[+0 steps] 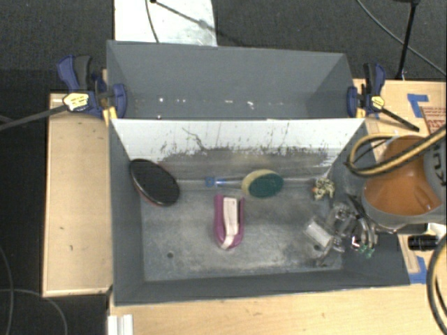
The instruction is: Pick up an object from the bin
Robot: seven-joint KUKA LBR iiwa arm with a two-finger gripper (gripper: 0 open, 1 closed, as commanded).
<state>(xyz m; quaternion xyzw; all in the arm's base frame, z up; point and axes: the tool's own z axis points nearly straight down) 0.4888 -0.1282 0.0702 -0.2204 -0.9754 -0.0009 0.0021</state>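
Purple tube [228,222] lies between black oval [154,182] and end effector [327,241], brush [263,184] behind.

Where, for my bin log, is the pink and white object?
Camera view: the pink and white object lies central in the bin, in front of the green brush, right of the black oval.

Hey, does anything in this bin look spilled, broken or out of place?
Nothing stands out. The black oval piece, the green-headed brush and the purple-and-white item lie apart on the bin floor, none visibly spilled or broken.
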